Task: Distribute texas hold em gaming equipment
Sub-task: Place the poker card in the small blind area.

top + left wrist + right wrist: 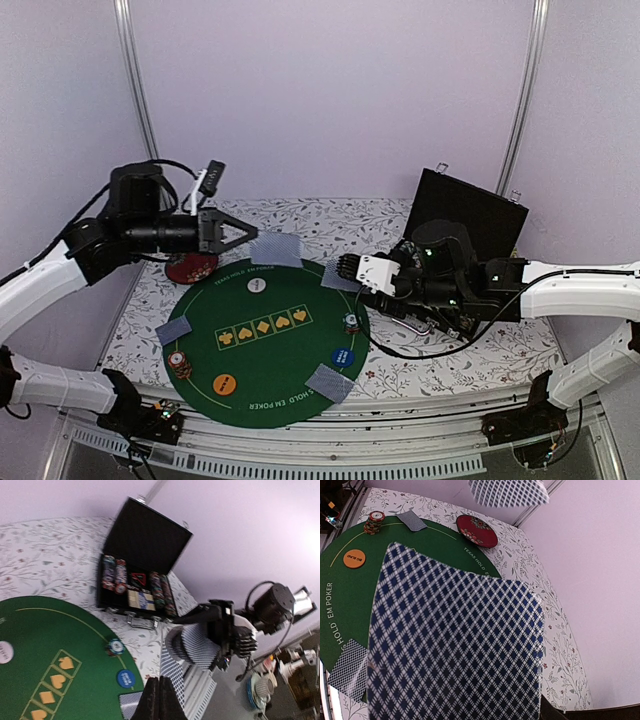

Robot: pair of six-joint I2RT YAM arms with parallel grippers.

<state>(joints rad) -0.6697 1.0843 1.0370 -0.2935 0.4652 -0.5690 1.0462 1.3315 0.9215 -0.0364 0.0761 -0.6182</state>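
Note:
My left gripper (243, 233) is shut on one blue-patterned playing card (275, 248), held in the air over the far edge of the green poker mat (270, 345); its jaws (160, 697) press flat on the card (176, 672). My right gripper (346, 269) grips a bent deck of cards (202, 642) over the mat's right edge. That deck (455, 645) fills the right wrist view and hides the fingers. On the mat lie cards (172, 332) (330, 383), chip stacks (178, 363) (351, 322), and white (258, 284), blue (343, 356) and orange (225, 381) buttons.
An open black case (470, 215) with rows of chips (114, 574) stands at the back right. A dark red round disc (190, 267) lies beside the mat's far left edge. The floral tablecloth (440, 370) surrounds the mat.

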